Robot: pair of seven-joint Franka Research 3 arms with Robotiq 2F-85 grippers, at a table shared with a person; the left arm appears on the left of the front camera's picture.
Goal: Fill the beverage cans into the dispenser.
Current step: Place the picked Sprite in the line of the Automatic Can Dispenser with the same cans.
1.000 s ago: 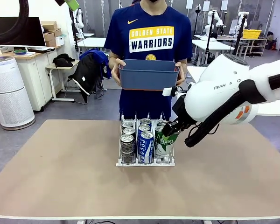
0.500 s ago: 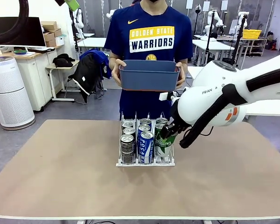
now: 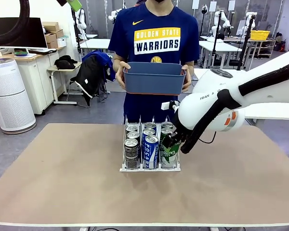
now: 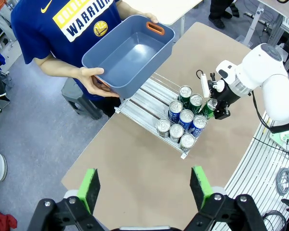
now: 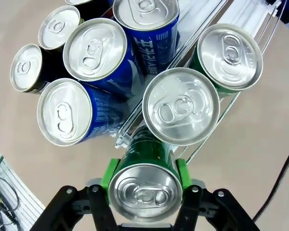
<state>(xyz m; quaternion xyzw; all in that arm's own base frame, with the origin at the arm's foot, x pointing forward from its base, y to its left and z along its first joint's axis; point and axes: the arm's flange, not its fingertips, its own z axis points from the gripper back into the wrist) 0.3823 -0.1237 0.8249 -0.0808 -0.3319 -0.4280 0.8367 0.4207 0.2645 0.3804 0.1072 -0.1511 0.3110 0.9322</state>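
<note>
The dispenser (image 3: 149,168) stands mid-table with black cans (image 3: 131,153) in its left lane, blue cans (image 3: 151,151) in the middle and green cans (image 5: 180,106) on the right. My right gripper (image 3: 172,140) is shut on a green can (image 3: 169,154) at the front of the right lane, holding it near the top. In the right wrist view that held green can (image 5: 145,191) sits between the green pads (image 5: 109,174), just in front of the two other green cans. My left gripper (image 4: 144,187) hangs open high above the table, holding nothing.
A person at the far side holds a blue-grey tub (image 3: 154,78) in both hands above the back of the rack. The tub (image 4: 127,53) looks empty from above. The brown tabletop (image 3: 62,178) lies bare around the dispenser.
My right arm has moved down and slightly left, lowering the green can into the front of the right lane. The person and tub stay put.
</note>
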